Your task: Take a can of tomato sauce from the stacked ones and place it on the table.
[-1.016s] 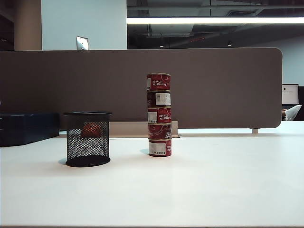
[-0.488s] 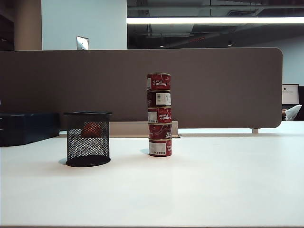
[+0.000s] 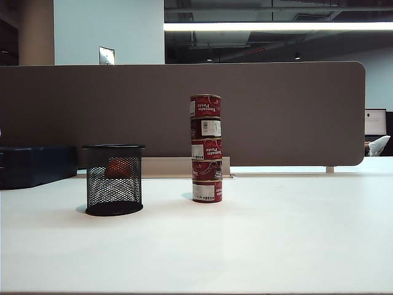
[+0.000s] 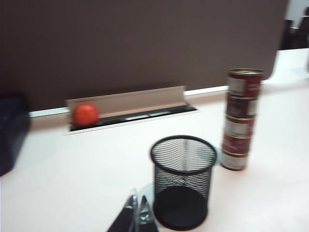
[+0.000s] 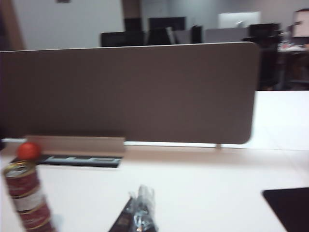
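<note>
Both grippers are raised well above the table's (image 3: 282, 239) near edge, outside my exterior view: the left gripper (image 4: 136, 212) shows fingertips pressed together just short of the mesh cup (image 4: 183, 181), and the right gripper (image 5: 140, 215), blurred and cut off, I take as shut too. My target, the top can (image 3: 205, 106), crowns the stack (image 3: 206, 149) mid-table, just right of the cup, with wide bare room toward the right edge. Only the wrist cameras show clearly the orange ball (image 4: 85, 114) lying in the slot by the divider (image 3: 184, 110).
</note>
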`<action>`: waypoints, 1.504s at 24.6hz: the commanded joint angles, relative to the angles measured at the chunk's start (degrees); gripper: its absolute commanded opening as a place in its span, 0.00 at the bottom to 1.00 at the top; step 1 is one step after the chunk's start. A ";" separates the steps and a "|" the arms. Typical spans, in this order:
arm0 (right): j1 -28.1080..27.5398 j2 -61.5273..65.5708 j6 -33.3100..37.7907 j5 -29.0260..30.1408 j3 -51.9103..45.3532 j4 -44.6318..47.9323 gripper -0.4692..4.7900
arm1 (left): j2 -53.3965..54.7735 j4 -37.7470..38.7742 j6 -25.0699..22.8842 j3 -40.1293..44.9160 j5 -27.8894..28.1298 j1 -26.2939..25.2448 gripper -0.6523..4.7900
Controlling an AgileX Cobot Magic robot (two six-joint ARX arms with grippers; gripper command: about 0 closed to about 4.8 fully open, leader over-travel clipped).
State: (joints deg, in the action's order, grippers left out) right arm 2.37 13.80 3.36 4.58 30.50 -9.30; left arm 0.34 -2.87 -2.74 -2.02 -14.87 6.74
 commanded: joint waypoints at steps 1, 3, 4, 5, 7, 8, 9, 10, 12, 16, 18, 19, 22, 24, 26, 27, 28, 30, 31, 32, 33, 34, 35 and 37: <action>0.22 11.74 0.07 6.99 13.22 -8.00 0.08 | 0.02 -1.09 0.20 -0.26 -5.07 -0.04 0.11; 0.26 18.03 0.07 9.05 20.85 -13.88 0.08 | 0.02 -1.07 0.20 -0.26 -5.97 -0.04 0.11; 0.28 20.17 0.07 10.34 23.61 -15.74 0.08 | 0.02 -1.07 0.20 -0.26 -5.99 -0.04 0.11; 0.28 22.25 0.07 11.78 26.14 -17.05 0.09 | 0.02 -1.09 0.20 -0.26 -6.01 -0.04 0.11; 0.28 27.45 0.13 16.20 32.37 -19.26 0.15 | 0.02 -1.07 0.20 -0.26 -6.45 -0.04 0.11; 0.28 30.95 0.90 19.54 36.13 -19.65 0.20 | 0.02 -1.07 0.20 -0.26 -7.34 -0.04 0.11; 0.28 32.74 2.12 21.68 37.97 -19.61 0.20 | 0.02 -1.07 0.20 -0.26 -7.96 -0.04 0.11; 0.33 35.65 4.09 25.16 40.76 -19.63 0.21 | 0.02 -1.07 0.17 -0.26 -8.79 -0.04 0.11; 0.35 39.95 6.21 28.83 44.57 -19.67 0.23 | 0.02 -1.07 0.20 -0.26 -8.98 -0.04 0.11; 3.93 47.43 7.54 30.12 50.77 -21.38 0.47 | 0.02 -1.07 0.20 -0.26 -8.98 -0.04 0.11; 6.12 51.17 7.56 30.08 53.11 -22.73 0.71 | 0.02 -1.05 0.17 -0.24 -8.96 -0.04 0.11; 6.84 52.28 7.56 30.08 53.62 -22.99 0.78 | 0.02 -1.05 0.20 -0.24 -8.96 -0.04 0.11; 11.41 58.38 7.56 29.92 56.48 -25.27 0.91 | 0.02 -1.05 0.20 -0.24 -9.01 -0.04 0.11; 12.92 62.99 7.52 30.10 59.47 -28.20 0.97 | 0.02 -1.03 0.20 -0.24 -8.96 -0.04 0.11; 14.91 67.60 7.32 29.83 62.77 -30.08 1.00 | 0.02 -1.01 0.22 -0.24 -9.01 -0.04 0.11; 15.26 69.07 7.34 29.66 63.80 -30.45 1.00 | 0.02 -1.01 0.20 -0.24 -9.42 -0.04 0.11; 15.30 72.04 7.17 29.53 66.07 -31.39 1.00 | 0.04 -0.98 0.22 -0.24 -9.84 -0.04 0.11; 15.74 74.93 7.17 29.42 68.11 -31.67 1.00 | 0.04 -0.87 0.20 -0.24 -9.77 -0.04 0.11; 16.92 76.89 7.10 27.96 69.42 -31.80 1.00 | 0.04 -0.76 0.20 -0.24 -9.79 -0.04 0.11; 17.20 77.99 6.97 26.80 70.10 -31.89 1.00 | 0.04 -0.63 0.22 -0.24 -9.88 -0.04 0.11; 17.44 79.49 6.40 25.51 70.84 -32.00 1.00 | 0.04 -0.42 0.22 -0.22 -10.03 -0.04 0.11; 17.79 80.32 6.34 24.87 71.21 -32.04 1.00 | 0.04 -0.22 0.22 -0.22 -9.99 -0.04 0.11; 18.51 81.64 5.81 24.63 71.47 -32.02 1.00 | 0.04 -0.09 0.20 -0.22 -9.40 -0.04 0.11; 19.89 83.32 5.35 23.41 71.45 -32.06 1.00 | 0.04 0.26 0.20 -0.22 -9.77 -0.04 0.11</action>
State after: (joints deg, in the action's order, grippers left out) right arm 21.26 96.64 9.30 29.06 101.73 -41.82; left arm 0.34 -2.52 -2.74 -2.02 -24.43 6.74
